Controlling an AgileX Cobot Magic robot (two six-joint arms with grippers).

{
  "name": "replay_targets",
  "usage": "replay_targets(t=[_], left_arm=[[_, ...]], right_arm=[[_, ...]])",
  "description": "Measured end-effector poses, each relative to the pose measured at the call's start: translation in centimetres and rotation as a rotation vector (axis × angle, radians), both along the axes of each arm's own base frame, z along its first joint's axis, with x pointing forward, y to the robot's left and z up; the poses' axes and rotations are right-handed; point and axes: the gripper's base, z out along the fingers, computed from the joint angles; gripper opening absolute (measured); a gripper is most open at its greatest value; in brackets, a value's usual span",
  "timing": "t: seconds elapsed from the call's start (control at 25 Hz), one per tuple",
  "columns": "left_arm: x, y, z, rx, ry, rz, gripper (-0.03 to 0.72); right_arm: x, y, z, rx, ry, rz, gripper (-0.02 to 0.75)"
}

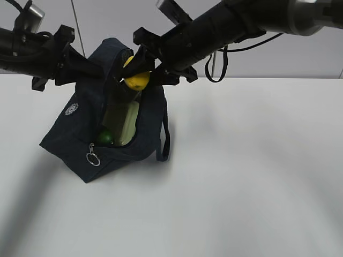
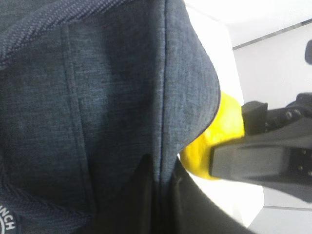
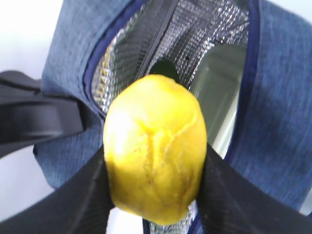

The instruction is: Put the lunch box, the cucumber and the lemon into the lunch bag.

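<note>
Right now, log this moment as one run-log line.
left fingers: pinching lunch bag edge open | right fingers: holding lemon over opening | inside bag: lunch box, cucumber | remaining: lemon

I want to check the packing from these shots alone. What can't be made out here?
- Lunch box: exterior view shows only a pale strip; the lunch bag walls hide the rest.
- Cucumber: only one end shows in the opening.
- Lemon: fills the right wrist view, blocking most of the bag's inside.
- Left gripper: its tips are blurred against the fabric in the left wrist view.
</note>
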Motion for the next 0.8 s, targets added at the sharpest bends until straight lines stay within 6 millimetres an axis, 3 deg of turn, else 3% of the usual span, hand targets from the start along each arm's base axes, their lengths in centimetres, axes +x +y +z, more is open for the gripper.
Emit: replay_targets(t=[0.16, 0.4, 0.48, 0.72, 0.8], left_arm=[[0.0, 0.0, 0.0, 0.000, 0.000, 0.000, 0.003], [0.0, 0.0, 0.0, 0.000, 0.000, 0.000, 0.003], [0.0, 0.0, 0.0, 0.000, 0.000, 0.000, 0.003], [0.0, 0.0, 0.0, 0.000, 0.000, 0.000, 0.003], [0.0, 0.0, 0.0, 0.000, 0.000, 0.000, 0.003]], right_arm=[[0.4, 0.2, -0.4, 0.010, -0.006, -0.030, 0.368], [0.8, 1.0, -3.2, 0.024, 0.063, -0.034, 0.378], [0.8, 1.0, -3.2, 0.024, 0.062, -0.035, 0.394], [0.8, 1.1, -3.2, 0.026, 0.059, -0.039, 0.563], [0.8, 1.1, -3.2, 0.026, 0.059, -0.039, 0.580]])
